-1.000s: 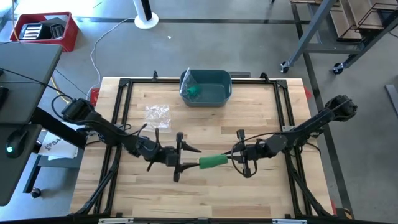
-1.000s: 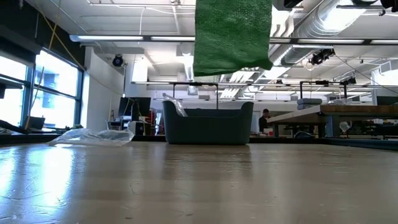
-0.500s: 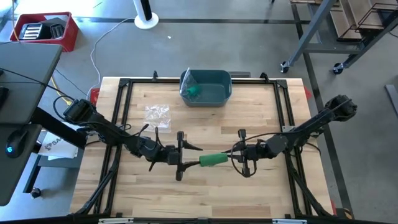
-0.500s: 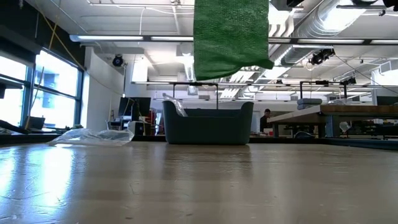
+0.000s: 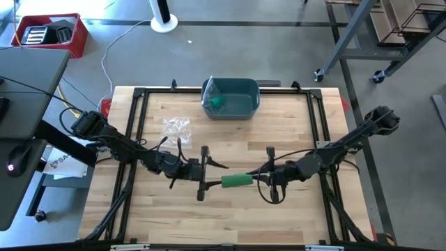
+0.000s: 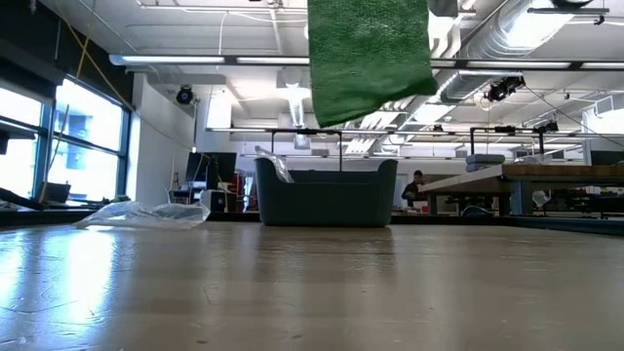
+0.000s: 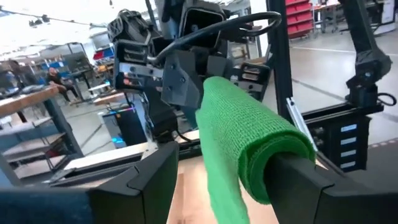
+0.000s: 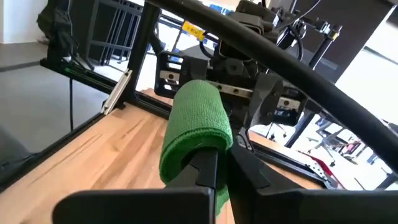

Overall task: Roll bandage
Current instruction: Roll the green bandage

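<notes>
Right gripper point(image 5: 259, 180) clenched on green bandage roll point(image 5: 237, 181) above mid-table, left gripper point(image 5: 209, 178) released.

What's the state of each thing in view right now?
green bandage: partly rolled, held above the table between both grippers, loose end hanging
right gripper: shut on the bandage's end
left gripper: open, one finger inside the roll
bin: upright, holding something green
plastic wrapper: crumpled, lying on the table

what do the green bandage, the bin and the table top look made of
Green bandage: soft knitted or woven cloth, matte; its looped weave shows. Bin: probably moulded plastic, dark teal, smooth with rounded corners. Table top: light wood, butcher-block strips and grain visible, slight sheen in the low view.
</notes>
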### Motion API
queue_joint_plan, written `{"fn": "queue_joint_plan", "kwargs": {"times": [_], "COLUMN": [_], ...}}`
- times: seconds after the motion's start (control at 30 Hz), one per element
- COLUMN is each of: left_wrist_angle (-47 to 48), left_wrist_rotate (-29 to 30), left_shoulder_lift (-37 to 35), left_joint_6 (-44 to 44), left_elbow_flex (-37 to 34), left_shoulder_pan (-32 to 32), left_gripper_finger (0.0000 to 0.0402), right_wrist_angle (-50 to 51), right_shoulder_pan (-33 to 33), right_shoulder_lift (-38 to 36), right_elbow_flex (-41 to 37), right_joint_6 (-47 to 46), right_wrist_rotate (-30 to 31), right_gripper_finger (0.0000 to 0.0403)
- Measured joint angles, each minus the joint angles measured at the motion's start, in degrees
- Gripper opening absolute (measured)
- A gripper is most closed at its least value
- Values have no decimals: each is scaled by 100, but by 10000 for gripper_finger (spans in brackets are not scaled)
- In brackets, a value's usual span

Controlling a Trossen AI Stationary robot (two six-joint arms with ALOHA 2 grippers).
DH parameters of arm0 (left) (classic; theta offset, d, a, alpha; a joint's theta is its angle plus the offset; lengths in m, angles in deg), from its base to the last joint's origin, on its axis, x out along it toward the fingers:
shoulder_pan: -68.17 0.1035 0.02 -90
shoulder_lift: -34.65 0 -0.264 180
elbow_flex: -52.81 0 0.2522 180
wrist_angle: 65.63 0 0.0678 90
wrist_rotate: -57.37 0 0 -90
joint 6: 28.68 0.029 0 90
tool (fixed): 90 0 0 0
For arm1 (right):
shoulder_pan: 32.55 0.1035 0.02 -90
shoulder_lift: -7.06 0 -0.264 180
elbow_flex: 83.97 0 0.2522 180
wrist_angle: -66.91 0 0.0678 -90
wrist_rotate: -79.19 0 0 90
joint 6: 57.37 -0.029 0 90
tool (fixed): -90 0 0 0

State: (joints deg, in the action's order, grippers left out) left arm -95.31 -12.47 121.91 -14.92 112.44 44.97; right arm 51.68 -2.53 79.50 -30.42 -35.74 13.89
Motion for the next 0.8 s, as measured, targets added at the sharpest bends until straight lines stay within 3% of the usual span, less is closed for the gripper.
{"fn": "queue_joint_plan", "kwargs": {"times": [0.27, 0.47, 0.63, 0.8], "left_wrist_angle": [-1, 23, 139, 371], "left_wrist_rotate": [-85, -74, 160, -68], "left_shoulder_lift": [0, 0, -122, -249], "left_joint_6": [-168, -180, -429, -477], "left_elbow_flex": [-2, -2, -2, -2], "left_shoulder_pan": [0, -4, -15, -18], "left_gripper_finger": [148, 91, 41, 9], "right_wrist_angle": [89, 94, 680, 1506], "right_shoulder_pan": [-122, -192, 86, 467], "right_shoulder_lift": [-2, 0, -181, -408], "right_elbow_flex": [32, 32, 32, 32], "right_joint_6": [-361, -456, -369, -1089], "right_wrist_rotate": [18, 46, 949, 1557], "right_gripper_finger": [19, 96, 154, 172]}}
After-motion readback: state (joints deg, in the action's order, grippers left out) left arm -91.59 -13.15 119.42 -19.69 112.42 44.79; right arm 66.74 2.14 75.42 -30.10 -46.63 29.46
